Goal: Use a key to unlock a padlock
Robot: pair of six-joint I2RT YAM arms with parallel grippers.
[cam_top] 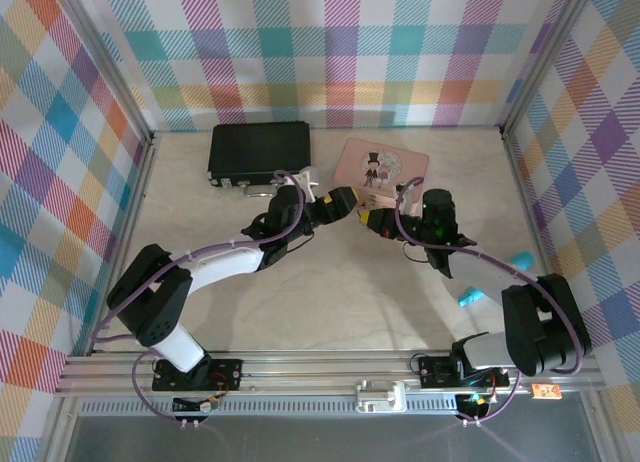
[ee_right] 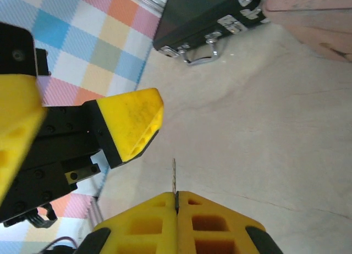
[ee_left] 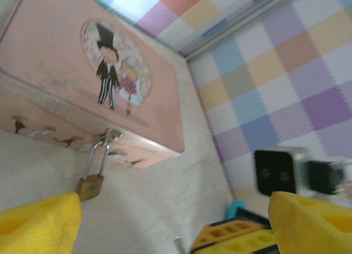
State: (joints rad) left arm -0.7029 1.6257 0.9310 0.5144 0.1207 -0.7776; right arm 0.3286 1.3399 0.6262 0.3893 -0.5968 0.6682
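The key (ee_right: 174,174) is clamped between the closed fingers of the right hand (ee_right: 177,198). The left hand (ee_left: 175,215) is held wide apart. The padlock (ee_left: 91,186) is hung from the clasp of the pink tin (ee_left: 60,61).

No legible txt, nos. or brand marks were seen. Flat pink metal tin (ee_left: 66,72) w/ picture lid bore only a drawn top-hatted couple, no words. Small brass-gold padlock (ee_left: 91,186) was too blurred for any stamp. Tiny orange sticker (cam_top: 545,390) by front metal rail (cam_top: 300,372) was unreadable.
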